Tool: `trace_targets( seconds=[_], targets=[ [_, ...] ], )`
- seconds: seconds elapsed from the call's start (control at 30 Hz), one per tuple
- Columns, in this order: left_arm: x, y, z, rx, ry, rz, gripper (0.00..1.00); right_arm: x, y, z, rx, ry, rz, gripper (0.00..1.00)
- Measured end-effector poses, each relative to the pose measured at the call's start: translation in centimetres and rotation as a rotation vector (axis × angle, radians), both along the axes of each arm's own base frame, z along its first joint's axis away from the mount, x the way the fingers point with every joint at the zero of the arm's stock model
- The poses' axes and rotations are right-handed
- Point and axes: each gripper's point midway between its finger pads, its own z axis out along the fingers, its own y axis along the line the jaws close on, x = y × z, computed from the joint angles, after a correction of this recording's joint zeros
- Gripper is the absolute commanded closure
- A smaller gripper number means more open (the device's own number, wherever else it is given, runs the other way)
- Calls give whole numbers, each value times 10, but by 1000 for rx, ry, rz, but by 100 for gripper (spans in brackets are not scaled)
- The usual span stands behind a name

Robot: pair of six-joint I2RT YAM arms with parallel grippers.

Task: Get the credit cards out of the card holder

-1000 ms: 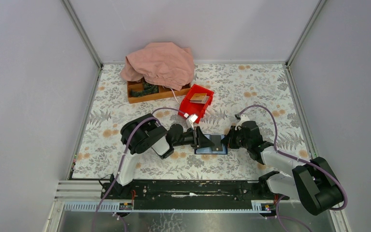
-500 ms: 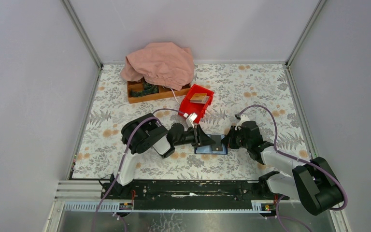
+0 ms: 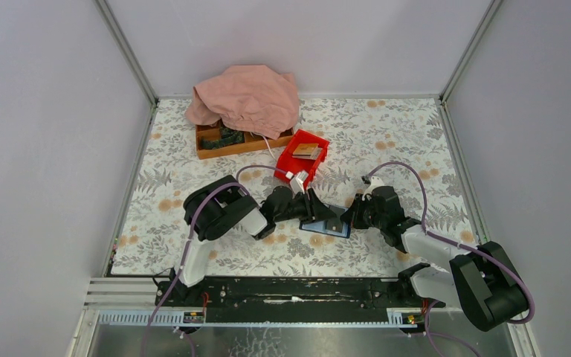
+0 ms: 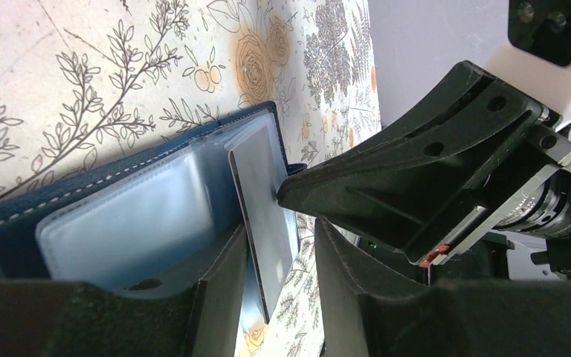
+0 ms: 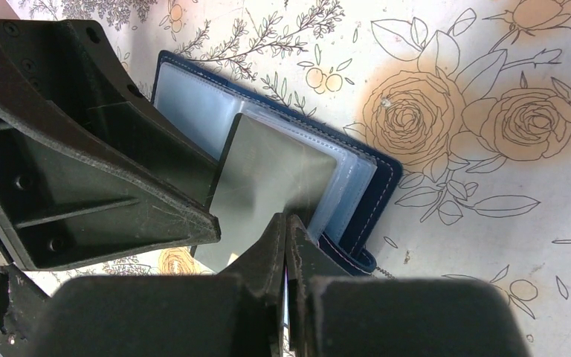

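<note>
Over floral bench (image 3: 416, 134), working at the card holder (image 5: 193, 104), lying open midway between both arms. Pinching its edge with right fingers (image 5: 260, 297) squeezed fully together, holding it steady. Straddling one grey credit card (image 4: 264, 208), poking out of its sleeve, with left fingers (image 4: 215, 305) about half spread, gap showing, not clamping. Lining up along the card's long axis; probably needing a squeeze, then a straight pull back.
</note>
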Motion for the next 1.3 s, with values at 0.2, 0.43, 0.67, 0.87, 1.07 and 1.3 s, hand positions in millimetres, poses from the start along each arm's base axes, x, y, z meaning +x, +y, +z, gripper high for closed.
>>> trace_targets(
  seconds=[0.2,0.43,0.67,0.87,1.07,1.3],
  targets=[
    [1,-5,1,-2,13,1,56,0,0,0,0,-1,0,100],
    [-2,-8,2,-26,63,-5,58,1,0,0,1,-3,-1,100],
    [-13,-11,4,-42,100,-46,58,3,-8,6,-22,-29,-41,100],
    [-14,-8,2,-48,114,-51,58,6,-26,18,-54,-83,-139,100],
    [-6,-2,3,-56,112,-39,58,2,-37,7,-104,-44,-180,100],
    [-4,-1,3,-59,111,-36,58,3,-34,-7,-128,14,-158,100]
  ],
)
